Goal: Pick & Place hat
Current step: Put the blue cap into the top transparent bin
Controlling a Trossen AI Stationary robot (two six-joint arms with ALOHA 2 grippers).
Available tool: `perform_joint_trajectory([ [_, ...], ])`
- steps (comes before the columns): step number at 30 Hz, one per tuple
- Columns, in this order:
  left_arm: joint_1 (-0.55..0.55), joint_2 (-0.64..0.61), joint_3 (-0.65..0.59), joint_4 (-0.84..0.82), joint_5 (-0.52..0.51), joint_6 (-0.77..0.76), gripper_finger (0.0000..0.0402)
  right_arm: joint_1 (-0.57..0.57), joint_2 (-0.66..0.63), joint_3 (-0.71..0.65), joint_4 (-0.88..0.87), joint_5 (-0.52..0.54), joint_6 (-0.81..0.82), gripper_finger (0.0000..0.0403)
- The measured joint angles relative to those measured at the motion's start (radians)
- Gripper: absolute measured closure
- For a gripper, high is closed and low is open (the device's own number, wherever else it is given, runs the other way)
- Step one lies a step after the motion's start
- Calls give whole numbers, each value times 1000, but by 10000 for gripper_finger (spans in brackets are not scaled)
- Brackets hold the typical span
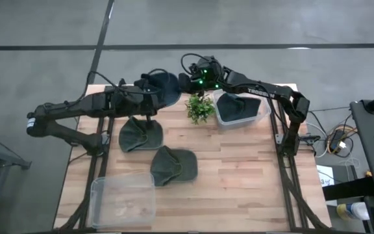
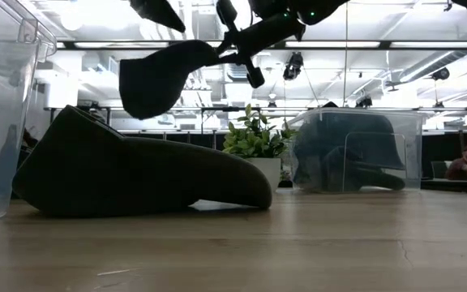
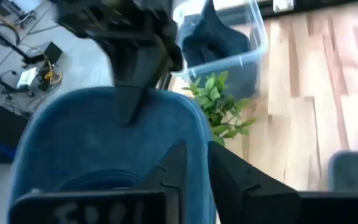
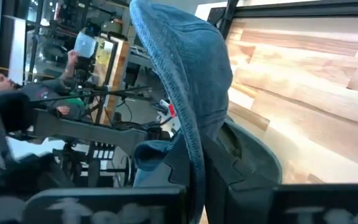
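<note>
Both arms meet over the far edge of the table with a blue hat (image 1: 163, 86) held up between them.

The right gripper (image 1: 188, 81) is clenched on the hat's edge, the cloth pinched between its fingers (image 4: 229, 149), so the hat hangs in the air above the tabletop near the small potted plant (image 1: 200, 108). The left gripper (image 1: 149, 93) sits at the hat's other side with its fingers (image 3: 173, 168) slightly parted against the fabric; I cannot tell whether they grip it. Two more dark hats lie on the wooden table (image 1: 239, 175), one (image 1: 140, 133) under the left arm, another (image 1: 173, 165) nearer the middle. A clear bin (image 1: 241, 109) beside the plant holds a hat, and a second clear bin (image 1: 123, 201) sits at the near left corner.
</note>
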Motion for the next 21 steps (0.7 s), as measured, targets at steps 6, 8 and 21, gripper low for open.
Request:
perform_joint_trajectory([
  [6,0,-7,63,2,-83,-37,294,-2,-22,0,1,0,-25,393],
  [8,0,-15,87,1,-107,-41,287,-5,-38,0,1,1,-38,393],
  [21,0,-40,183,47,-84,-63,283,-52,-314,0,-373,-3,-321,392],
])
